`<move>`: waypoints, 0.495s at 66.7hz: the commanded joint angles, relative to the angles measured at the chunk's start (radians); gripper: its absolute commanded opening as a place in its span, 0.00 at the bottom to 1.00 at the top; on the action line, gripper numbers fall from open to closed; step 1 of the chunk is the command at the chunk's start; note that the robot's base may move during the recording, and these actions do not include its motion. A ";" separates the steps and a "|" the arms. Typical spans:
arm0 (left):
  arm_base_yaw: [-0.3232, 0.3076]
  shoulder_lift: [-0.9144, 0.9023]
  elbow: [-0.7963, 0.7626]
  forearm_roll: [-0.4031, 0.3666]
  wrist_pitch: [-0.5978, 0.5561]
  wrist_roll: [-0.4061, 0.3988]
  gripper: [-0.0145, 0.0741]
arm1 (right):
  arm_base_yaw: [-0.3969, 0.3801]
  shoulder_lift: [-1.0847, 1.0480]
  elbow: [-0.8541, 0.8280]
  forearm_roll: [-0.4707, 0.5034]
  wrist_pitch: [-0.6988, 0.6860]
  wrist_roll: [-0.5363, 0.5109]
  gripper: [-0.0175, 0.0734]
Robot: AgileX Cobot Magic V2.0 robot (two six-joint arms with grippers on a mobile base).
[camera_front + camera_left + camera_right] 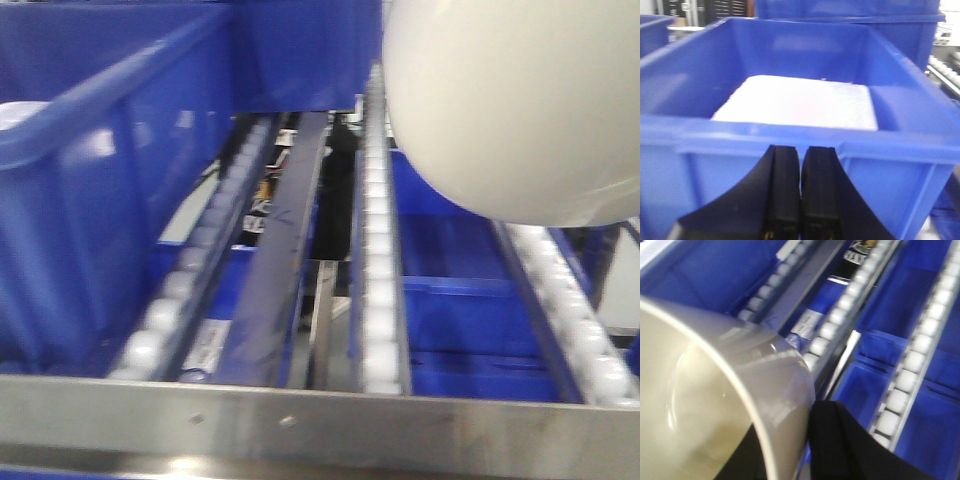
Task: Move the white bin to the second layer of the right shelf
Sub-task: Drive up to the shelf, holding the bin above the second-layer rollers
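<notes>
The white bin (520, 100) hangs in the air at the upper right of the front view, its rounded base above the roller lanes. In the right wrist view its rim and wall (725, 390) fill the left side. My right gripper (785, 455) is shut on the bin's wall, one black finger inside and one outside. The right shelf second layer (380, 300) shows as sloped lanes of white rollers between metal rails, with a riveted steel front lip (300, 420). My left gripper (801, 155) is shut and empty, just in front of a blue bin (790, 135).
A large blue bin (90, 190) sits on the rack's left lane. The blue bin before my left gripper holds a flat white slab (800, 102). More blue bins (470, 320) lie on the level below the rollers, and another (300, 50) stands further back.
</notes>
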 commanded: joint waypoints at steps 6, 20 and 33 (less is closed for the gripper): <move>-0.006 -0.003 0.037 -0.009 -0.086 -0.010 0.26 | -0.005 -0.006 -0.032 0.001 -0.093 -0.001 0.25; -0.006 -0.003 0.037 -0.009 -0.086 -0.010 0.26 | -0.005 -0.006 -0.032 0.001 -0.093 -0.001 0.25; -0.006 -0.003 0.037 -0.009 -0.086 -0.010 0.26 | -0.005 -0.006 -0.032 0.001 -0.093 -0.001 0.25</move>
